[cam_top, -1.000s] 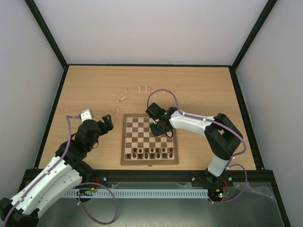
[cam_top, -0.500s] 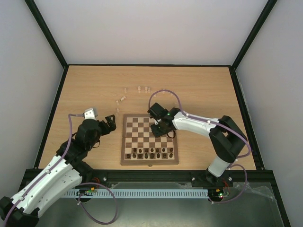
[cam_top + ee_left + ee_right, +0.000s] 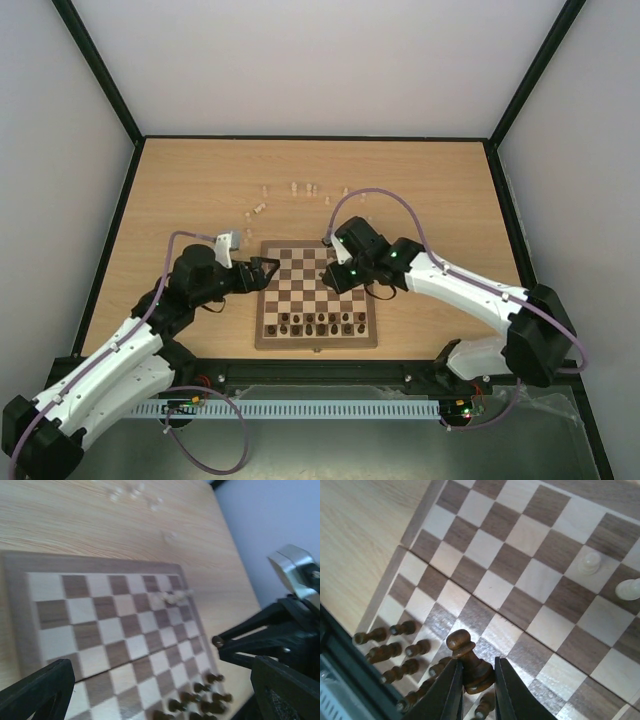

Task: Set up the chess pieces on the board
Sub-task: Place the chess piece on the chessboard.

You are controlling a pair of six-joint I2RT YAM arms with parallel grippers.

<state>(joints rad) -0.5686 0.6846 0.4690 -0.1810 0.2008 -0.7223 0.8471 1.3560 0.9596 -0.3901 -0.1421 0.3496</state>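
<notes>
The board (image 3: 316,343) lies in the middle of the table. Dark brown chess pieces (image 3: 320,322) stand on its two near rows. My right gripper (image 3: 338,275) hovers over the board's right-centre. In the right wrist view it (image 3: 476,664) is shut on a dark pawn (image 3: 465,645), held above the squares. Two pale pieces (image 3: 590,562) stand on the board farther off. My left gripper (image 3: 268,272) is at the board's left edge, open and empty. Its wide-spread fingers (image 3: 35,690) frame the board (image 3: 100,630) in the left wrist view.
Several pale pieces (image 3: 300,188) lie loose on the tabletop beyond the board, with more to the left (image 3: 257,209). The left wrist view shows the right arm (image 3: 270,630) close by. A black frame edges the table.
My left gripper has swung right, up to the board's left edge. The right arm has stretched out, its elbow farther right, and its gripper has shut on the dark pawn over the board.
</notes>
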